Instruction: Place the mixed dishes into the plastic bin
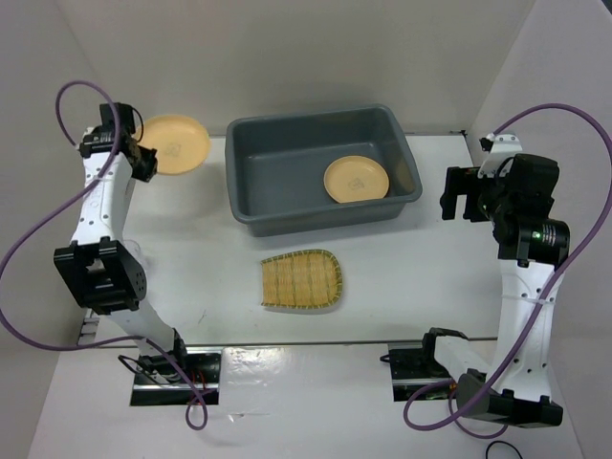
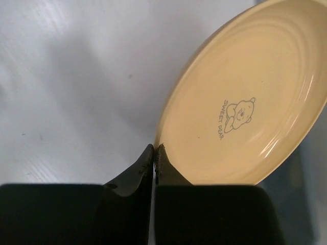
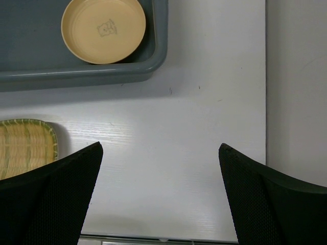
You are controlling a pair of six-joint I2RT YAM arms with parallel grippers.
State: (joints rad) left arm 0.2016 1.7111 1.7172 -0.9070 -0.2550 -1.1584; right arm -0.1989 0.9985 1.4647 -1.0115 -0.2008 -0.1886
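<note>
White table [image 1: 430, 258]: grey bin [image 1: 239, 182] far centre, one plate [image 1: 356, 179] flat in its right-near corner. Bamboo tray [image 1: 300, 279] in front of bin, long axis L-R, rounded end right. Left gripper [image 2: 155, 150] pinches second plate [image 2: 240, 97] by rim, left of bin; only wrist cam shows its tilt. Right gripper [image 3: 159, 153] spread wide, empty.

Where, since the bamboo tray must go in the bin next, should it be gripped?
The bamboo tray lies flat, so likely pinch its raised rim from above at the rounded end, nearest the open right gripper, one finger inside.
</note>
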